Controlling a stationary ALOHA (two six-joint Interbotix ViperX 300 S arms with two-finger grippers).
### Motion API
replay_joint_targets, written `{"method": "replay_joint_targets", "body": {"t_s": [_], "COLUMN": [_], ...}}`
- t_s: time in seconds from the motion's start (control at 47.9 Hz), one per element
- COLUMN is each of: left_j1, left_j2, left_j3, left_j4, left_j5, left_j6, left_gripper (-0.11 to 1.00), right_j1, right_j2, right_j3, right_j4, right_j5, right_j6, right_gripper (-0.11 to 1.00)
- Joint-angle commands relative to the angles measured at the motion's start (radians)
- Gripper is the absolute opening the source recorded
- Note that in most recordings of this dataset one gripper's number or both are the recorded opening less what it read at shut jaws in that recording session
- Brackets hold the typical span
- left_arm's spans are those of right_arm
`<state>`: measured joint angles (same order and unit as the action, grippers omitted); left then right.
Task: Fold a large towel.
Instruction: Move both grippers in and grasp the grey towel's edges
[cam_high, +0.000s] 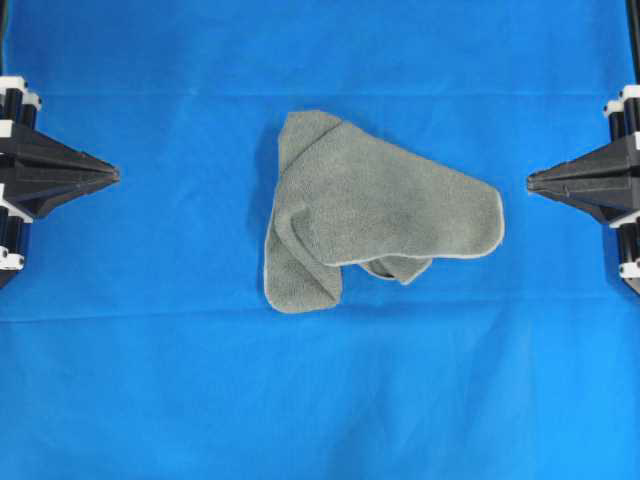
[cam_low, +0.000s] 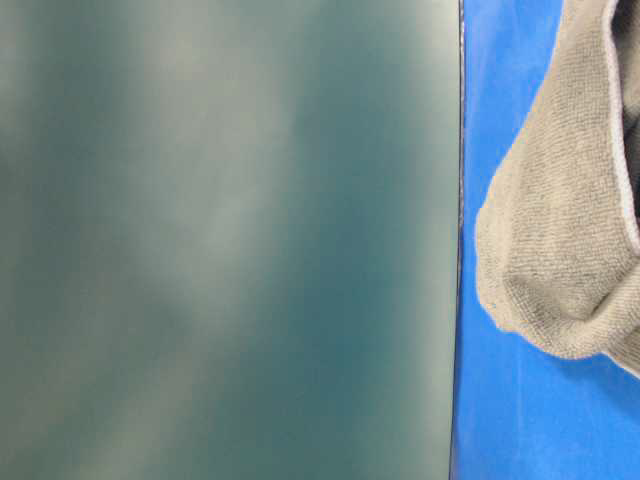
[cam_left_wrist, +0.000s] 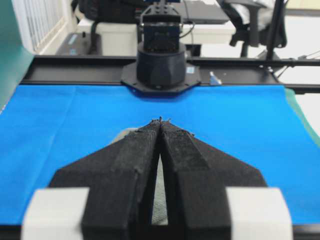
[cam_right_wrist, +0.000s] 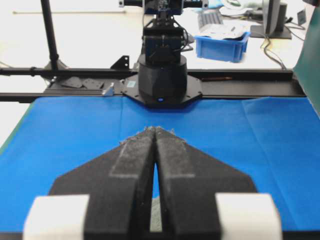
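Lying crumpled mid-sheet, the towel (cam_high: 380, 210) is soft, limp and light; grasp its pale stitched corners, though layers probably hide some. Left gripper (cam_high: 115, 175) and right gripper (cam_high: 530, 180) flank it, clenched and empty.

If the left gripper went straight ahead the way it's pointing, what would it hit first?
Either the towel or, if it clears that, the right gripper. The left gripper, fingers shut, points level across the blue sheet towards the crumpled cloth; its height over the sheet is unclear.

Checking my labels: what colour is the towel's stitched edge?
Pale whitish-grey, around the grey-green towel; clearest in the overhead view.
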<state>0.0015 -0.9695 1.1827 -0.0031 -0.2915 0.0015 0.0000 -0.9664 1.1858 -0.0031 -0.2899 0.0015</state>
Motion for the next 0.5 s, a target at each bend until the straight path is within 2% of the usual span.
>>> {"method": "replay_joint_targets", "body": {"t_s": [0.0, 0.084, 0.271, 0.355, 0.48], "left_j1": [-0.003, -0.029, -0.132, -0.172, -0.199], "left_j2": [0.043, 0.086, 0.244, 0.331, 0.477], "left_j3": [-0.034, -0.046, -0.095, -0.118, -0.181], "left_j4": [-0.037, -0.037, -0.037, -0.037, -0.035], "left_j5": [0.032, 0.040, 0.038, 0.038, 0.043], "left_j6": [-0.021, -0.037, -0.061, -0.069, -0.095], "left_gripper": [0.00, 0.00, 0.00, 0.00, 0.01], "right_j1": [-0.006, -0.006, -0.002, -0.002, -0.002], "right_j2": [0.009, 0.018, 0.054, 0.086, 0.140], "right_j3": [-0.031, -0.051, -0.114, -0.118, -0.112], "right_j4": [0.002, 0.000, 0.011, 0.025, 0.031], "right_j5": [0.000, 0.109, 0.459, 0.586, 0.687], "right_j6": [-0.006, 0.005, 0.040, 0.087, 0.175], "right_gripper": [0.00, 0.00, 0.00, 0.00, 0.00]}}
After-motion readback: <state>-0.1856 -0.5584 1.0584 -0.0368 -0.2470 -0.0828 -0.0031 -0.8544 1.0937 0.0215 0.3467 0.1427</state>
